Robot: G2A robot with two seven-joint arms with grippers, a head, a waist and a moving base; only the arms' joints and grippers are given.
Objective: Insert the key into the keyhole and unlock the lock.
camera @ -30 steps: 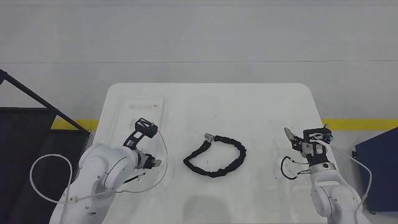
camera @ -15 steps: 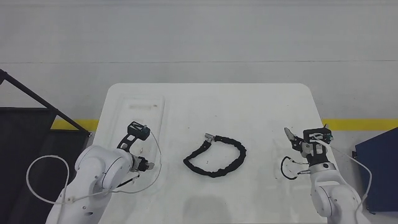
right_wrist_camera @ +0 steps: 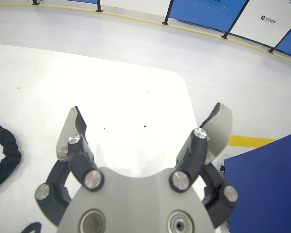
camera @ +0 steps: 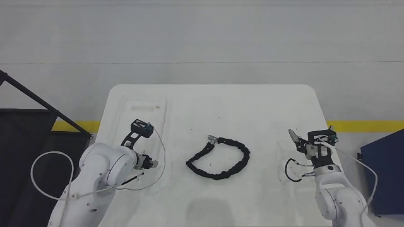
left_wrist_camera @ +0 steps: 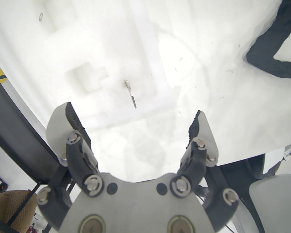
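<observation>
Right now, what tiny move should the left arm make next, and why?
Probably lower the open left gripper onto the small metal key, which lies in the white tray just beyond its fingertips. It holds nothing yet, and the black lock sits untouched on the table, so the key needs grasping first.

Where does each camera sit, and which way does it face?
Top view: above the arms, facing down at the white table; left arm and right arm show.
Left wrist view: on that wrist, facing a silver key in a white tray; open left tool shows.
Right wrist view: on that wrist, facing the table's corner; open right tool shows.
All share the black fabric-covered lock.
</observation>
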